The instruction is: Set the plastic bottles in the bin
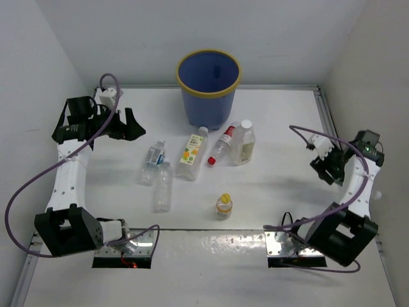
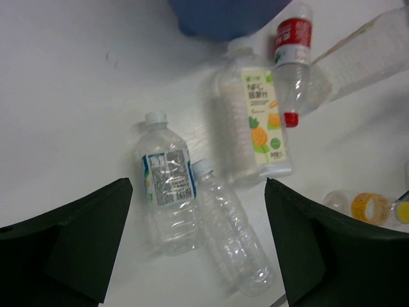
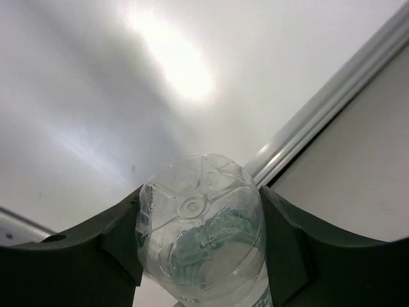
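Now, far left, the left gripper hangs over the table, jaws spread wide, nothing between them. Just right of it, two clear bottles lie touching: the blue-label bottle, white cap pointing far, and the bare bottle on its near side.

Moving along, the yellow-green-label bottle lies flat, its white cap aimed at the bin. The bin stands upright at the far middle, blue with a yellow rim.

On to the red-label bottle: it lies slanted, red cap toward the near left and its base close to the bin's foot. Just beside it on the right lies the broad bottle with a white cap. Nearer the arms, on its own, sits the small yellow-capped bottle.

And far right, well apart from the bin, the right gripper is up off the table and clamped on the held bottle. It is a clear one, its moulded base facing the wrist camera and both fingers against its sides.
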Robot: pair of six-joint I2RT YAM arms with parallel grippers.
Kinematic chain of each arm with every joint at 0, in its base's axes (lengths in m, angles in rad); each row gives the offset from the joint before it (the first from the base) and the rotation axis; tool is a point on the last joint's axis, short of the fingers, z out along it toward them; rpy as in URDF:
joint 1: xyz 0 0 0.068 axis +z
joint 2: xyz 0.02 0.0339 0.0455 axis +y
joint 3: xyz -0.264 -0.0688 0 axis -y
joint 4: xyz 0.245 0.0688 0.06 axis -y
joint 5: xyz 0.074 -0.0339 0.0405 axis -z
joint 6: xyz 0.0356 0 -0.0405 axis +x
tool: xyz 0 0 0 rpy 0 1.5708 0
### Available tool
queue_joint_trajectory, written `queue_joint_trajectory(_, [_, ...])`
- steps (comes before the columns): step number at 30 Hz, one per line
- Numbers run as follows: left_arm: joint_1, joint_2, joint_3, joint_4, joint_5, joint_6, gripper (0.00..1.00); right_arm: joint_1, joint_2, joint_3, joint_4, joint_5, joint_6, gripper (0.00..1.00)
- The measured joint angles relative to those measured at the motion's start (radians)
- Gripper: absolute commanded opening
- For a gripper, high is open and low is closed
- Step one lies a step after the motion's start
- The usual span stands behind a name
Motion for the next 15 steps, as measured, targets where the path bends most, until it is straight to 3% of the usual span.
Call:
queue_joint_trajectory(3, [0.0, -0.054, 0.002, 0.069, 0.054, -0.046, 0.86, 0.095, -0.056, 0.151, -0.061, -0.098, 0.131, 0.14])
queue_joint_trajectory(9, [-0.014, -0.17, -0.011, 0.301, 0.198, -0.22, 0.85, 0.318, -0.091, 0.452, -0.105, -0.288, 0.533, 0.1])
queue_joint_trajectory(15, [-0.204, -0.228, -0.013, 0.546, 0.259, -0.384, 0.86, 0.529, -0.013, 0.714, 0.073, -0.446, 1.114, 0.07])
